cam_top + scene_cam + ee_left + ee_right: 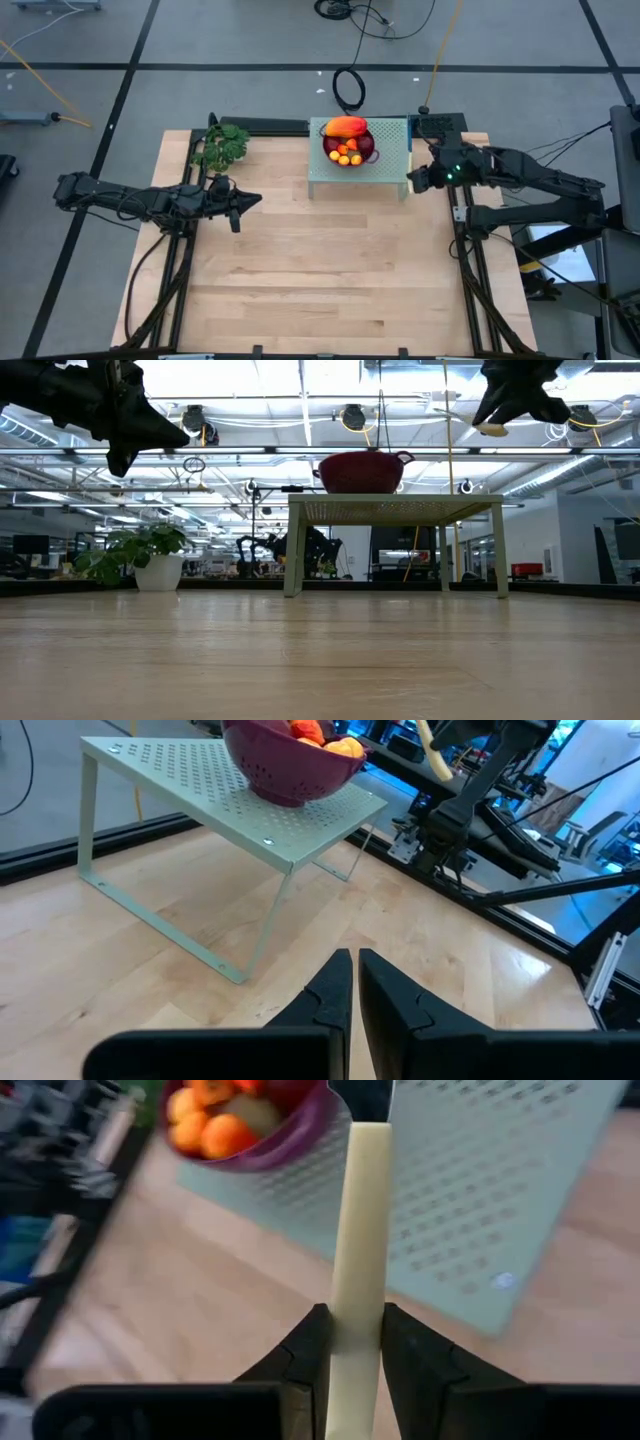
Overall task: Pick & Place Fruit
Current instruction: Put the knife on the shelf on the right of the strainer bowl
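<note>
The fruit [346, 126] lies in a dark red colander bowl [368, 152] on a pale green perforated stand [388, 165] at the table's far middle: a long orange-red piece, tiny orange ones [200, 1132], a dark red ball, and an olive oval [252, 1114]. My right gripper [420, 180] hangs just right of the stand, shut on a slim yellow-handled knife [358, 1230]. My left gripper [240, 203] hovers shut over the table's left part, well left of the stand and high above the wood [125, 435]. My right gripper pinches the knife's pale yellow handle [356, 1315] between its two fingers [305, 1345]. The handle runs crosswise to the fingers, and the dark blade [362, 1095] points toward the back. The knife is lifted clear, well above the table [490, 428].
A leafy green bunch in a white pot [222, 145] stands at the far left corner, behind my left gripper. Black frame rails [465, 240] run along the table's sides. Bare wood [330, 280] fills the middle and near part of the table.
</note>
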Robot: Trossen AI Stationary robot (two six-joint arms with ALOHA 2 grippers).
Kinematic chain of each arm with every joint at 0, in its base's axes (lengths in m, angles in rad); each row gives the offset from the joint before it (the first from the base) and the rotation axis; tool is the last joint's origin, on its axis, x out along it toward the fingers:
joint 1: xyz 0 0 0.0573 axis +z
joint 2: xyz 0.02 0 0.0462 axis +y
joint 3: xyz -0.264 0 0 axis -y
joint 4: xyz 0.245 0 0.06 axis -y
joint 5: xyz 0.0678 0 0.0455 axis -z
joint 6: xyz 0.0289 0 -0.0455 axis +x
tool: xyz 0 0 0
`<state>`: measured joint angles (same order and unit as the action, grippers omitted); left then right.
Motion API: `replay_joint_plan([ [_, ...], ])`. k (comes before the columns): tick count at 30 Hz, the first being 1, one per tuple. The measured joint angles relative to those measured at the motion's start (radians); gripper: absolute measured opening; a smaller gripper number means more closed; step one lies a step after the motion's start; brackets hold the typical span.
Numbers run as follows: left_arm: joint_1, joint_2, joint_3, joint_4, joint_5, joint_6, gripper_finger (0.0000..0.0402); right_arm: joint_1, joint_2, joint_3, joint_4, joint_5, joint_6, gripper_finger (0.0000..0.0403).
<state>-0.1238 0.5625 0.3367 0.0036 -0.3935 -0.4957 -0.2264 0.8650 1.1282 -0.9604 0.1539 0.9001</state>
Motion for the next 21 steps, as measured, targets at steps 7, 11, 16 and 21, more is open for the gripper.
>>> replay_joint_plan([
  [7,0.0,0.0,0.0,0.0,0.0,-0.008,0.0021,-0.143,0.148,0.13,-0.17,-0.066,-0.095,0.0066],
  [11,0.0,0.0,0.0,0.0,0.0,-0.008,0.0021,-0.211,0.226,0.176,-0.209,-0.141,-0.113,0.0065],
  [16,0.0,0.0,0.0,0.0,0.0,-0.008,0.0021,-0.287,0.297,0.189,-0.213,-0.261,-0.112,0.0067],
  [21,0.0,0.0,0.0,0.0,0.0,-0.007,0.0021,-0.344,0.351,0.189,-0.215,-0.344,-0.102,0.0066],
])
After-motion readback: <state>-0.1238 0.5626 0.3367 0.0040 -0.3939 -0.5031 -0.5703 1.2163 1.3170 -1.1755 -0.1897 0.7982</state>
